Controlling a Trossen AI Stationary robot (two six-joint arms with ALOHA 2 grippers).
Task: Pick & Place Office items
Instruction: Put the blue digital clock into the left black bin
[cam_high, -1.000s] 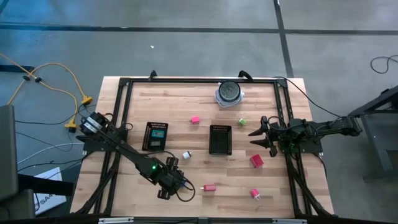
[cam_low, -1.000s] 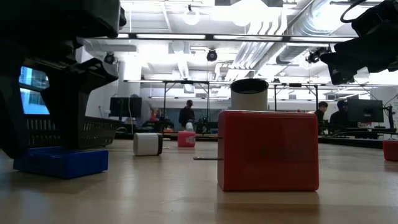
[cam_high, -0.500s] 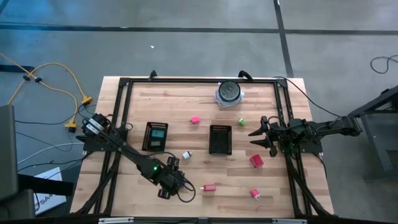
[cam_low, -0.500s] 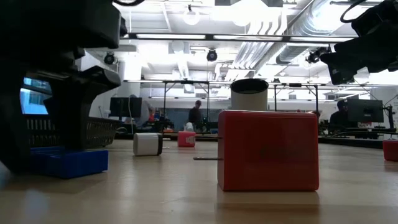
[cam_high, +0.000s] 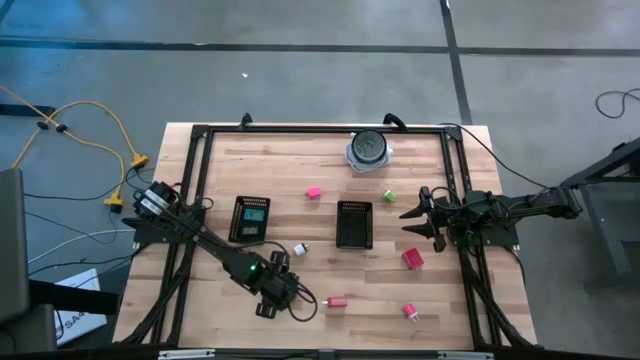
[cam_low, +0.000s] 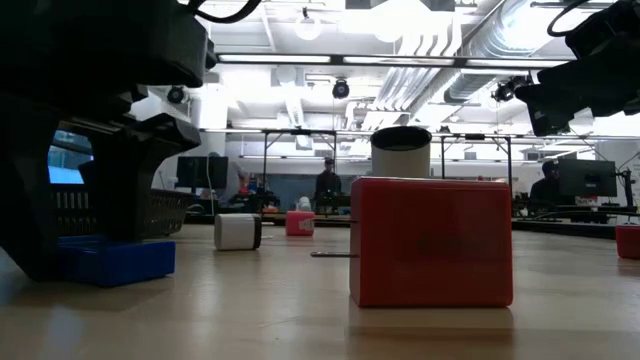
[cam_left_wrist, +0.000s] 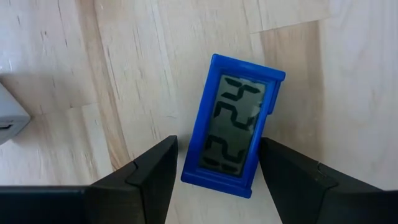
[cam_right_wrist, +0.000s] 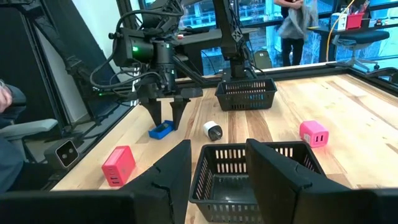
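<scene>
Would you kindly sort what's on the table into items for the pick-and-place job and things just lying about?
Job items:
blue clock, between the open left gripper fingers
white piece
pink blocks
red block
green piece

Lying about:
mesh trays
round disc
right gripper, waiting

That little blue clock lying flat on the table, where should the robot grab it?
Probably from straight above, across the blue digital clock's two long edges. It lies face up on the wooden table, thin and flat, and the left tool is poised over it, open, one finger on each long side.
</scene>
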